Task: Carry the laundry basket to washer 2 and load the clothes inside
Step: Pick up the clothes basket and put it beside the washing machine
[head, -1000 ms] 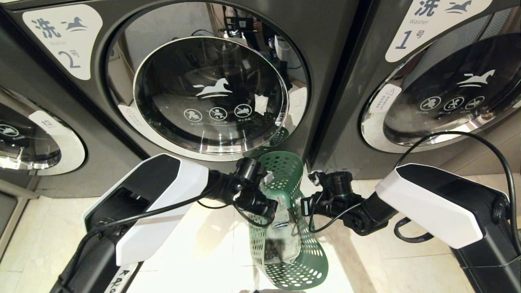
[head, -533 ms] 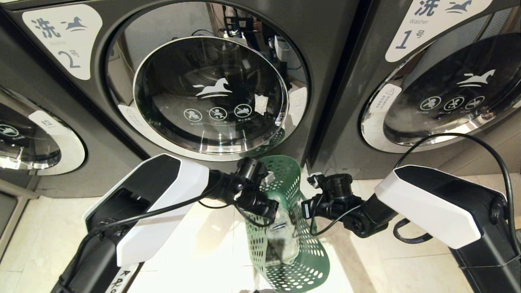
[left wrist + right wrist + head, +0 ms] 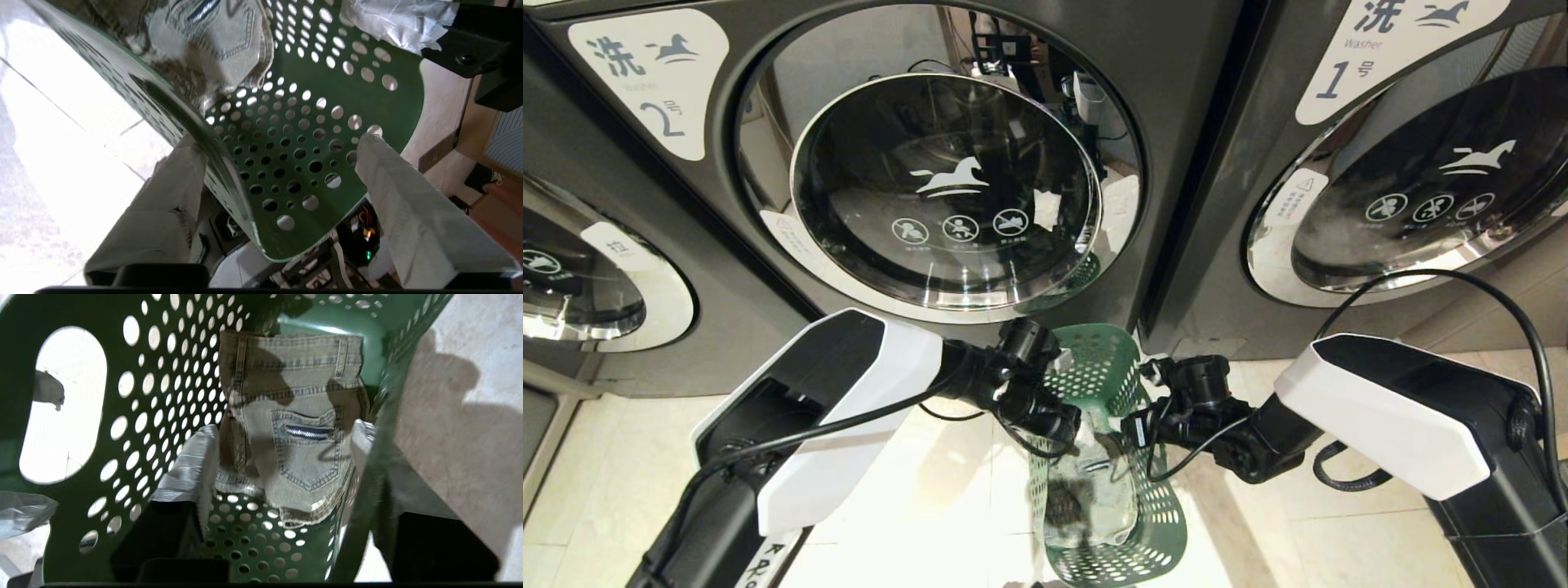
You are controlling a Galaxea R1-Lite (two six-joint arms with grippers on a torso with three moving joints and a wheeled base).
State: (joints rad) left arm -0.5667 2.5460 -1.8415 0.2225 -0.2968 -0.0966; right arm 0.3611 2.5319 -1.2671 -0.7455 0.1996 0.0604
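green basket set down in front of washer 2

the laundry basket (image 3: 1104, 457) is a small dark green plastic tub with rounded corners, its walls pierced all over with round holes and a long oval handle cut-out (image 3: 63, 404) in one side. it stands on the floor between the two arms, just in front of the lower edge of washer 2 (image 3: 947, 188), its far end close to the machine's base. inside lie the clothes (image 3: 294, 424), a folded pale, washed-out denim garment with a stitched back pocket, belt loops and a short zip showing; it covers much of the basket floor.

the left gripper (image 3: 282, 163) has its taped fingers spread, one on either side of the basket's left wall, with a clear gap to the plastic. the right gripper (image 3: 286, 457) straddles the right wall in the same way, its fingers apart and not pinching it.

the floor (image 3: 931, 506) is glossy pale cream tile, bright with glare on the left. behind stands a row of dark grey front-load washers with round chrome-rimmed glass doors and white horse logos. washer 2's door is closed. washer 1 (image 3: 1405, 163) is to its right, and a third machine (image 3: 580, 286) is partly seen at far left.
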